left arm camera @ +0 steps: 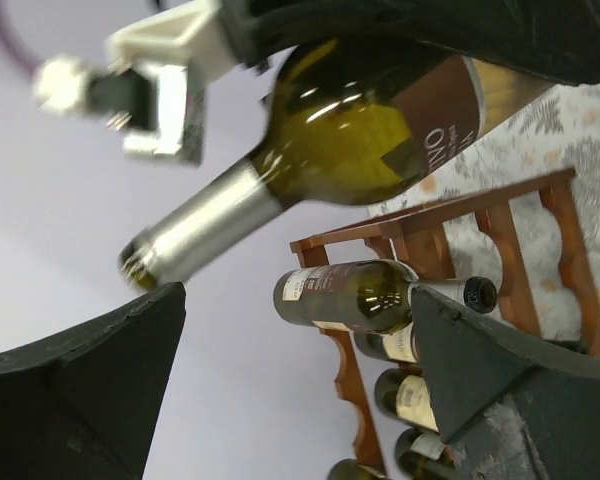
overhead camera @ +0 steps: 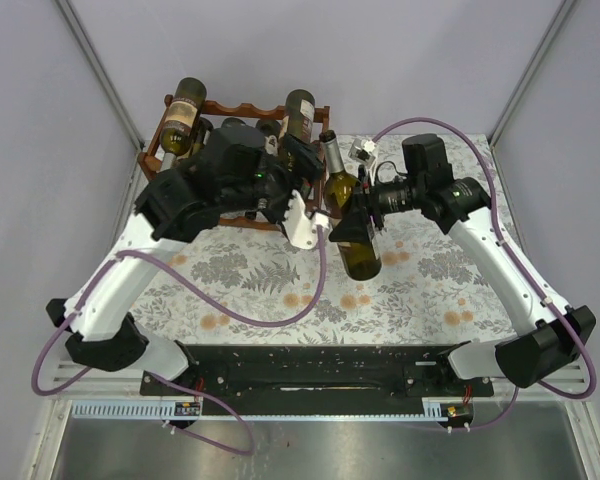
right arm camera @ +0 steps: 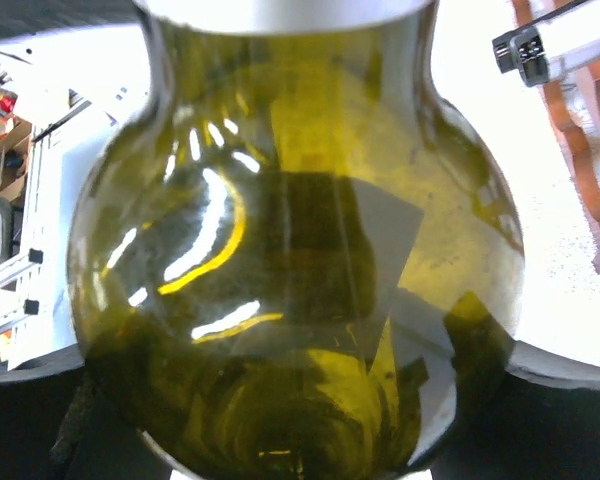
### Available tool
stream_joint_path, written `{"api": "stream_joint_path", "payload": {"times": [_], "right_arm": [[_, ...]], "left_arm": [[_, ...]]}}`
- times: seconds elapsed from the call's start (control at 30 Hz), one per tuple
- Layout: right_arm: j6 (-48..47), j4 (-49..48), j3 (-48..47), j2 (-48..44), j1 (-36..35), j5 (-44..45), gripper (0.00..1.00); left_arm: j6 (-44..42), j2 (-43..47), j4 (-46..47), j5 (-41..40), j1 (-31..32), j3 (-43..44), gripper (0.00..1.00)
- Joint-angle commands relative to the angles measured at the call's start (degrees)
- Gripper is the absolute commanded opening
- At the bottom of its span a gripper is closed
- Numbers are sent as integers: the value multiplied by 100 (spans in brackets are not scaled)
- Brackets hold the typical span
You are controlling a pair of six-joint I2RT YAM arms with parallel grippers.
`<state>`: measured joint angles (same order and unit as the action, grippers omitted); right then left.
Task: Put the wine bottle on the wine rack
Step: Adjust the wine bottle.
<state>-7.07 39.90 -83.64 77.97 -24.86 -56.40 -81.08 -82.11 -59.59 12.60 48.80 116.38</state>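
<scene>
The wine bottle [overhead camera: 352,215], olive-green glass with a silver capsule, hangs tilted above the table with its neck toward the back. My right gripper [overhead camera: 360,222] is shut on its body; in the right wrist view the bottle [right arm camera: 300,250] fills the frame between the gripper [right arm camera: 300,400] fingers. The reddish-brown wine rack [overhead camera: 230,107] stands at the back left, just left of the bottle. My left gripper [overhead camera: 298,165] is open and empty over the rack's right end. In the left wrist view the gripper [left arm camera: 298,300] frames the rack [left arm camera: 430,212], with the held bottle [left arm camera: 360,130] above.
Several bottles lie in the rack, one on top at the left [overhead camera: 185,118], one on top at the right [overhead camera: 300,110], and one close in front of my left fingers [left arm camera: 360,295]. A floral cloth [overhead camera: 260,290] covers the table. Grey walls close in the sides and back.
</scene>
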Motion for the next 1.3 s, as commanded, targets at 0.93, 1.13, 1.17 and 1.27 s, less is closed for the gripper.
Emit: {"api": "stream_joint_path", "payload": {"times": [0.93, 1.13, 1.17, 1.27], "right_arm": [[-330, 281, -267, -63, -159, -670, 0], [-444, 413, -311, -107, -159, -635, 0], [-444, 422, -320, -116, -159, -635, 0], [-505, 466, -303, -98, -159, -653, 0]], "left_arm": [[-3748, -824, -113, -1734, 517, -247, 82], [-3749, -834, -413, -1866, 543, -580, 67], [-3714, -842, -430, -1840, 552, -607, 65], [-3547, -877, -509, -1814, 570, -651, 61]]}}
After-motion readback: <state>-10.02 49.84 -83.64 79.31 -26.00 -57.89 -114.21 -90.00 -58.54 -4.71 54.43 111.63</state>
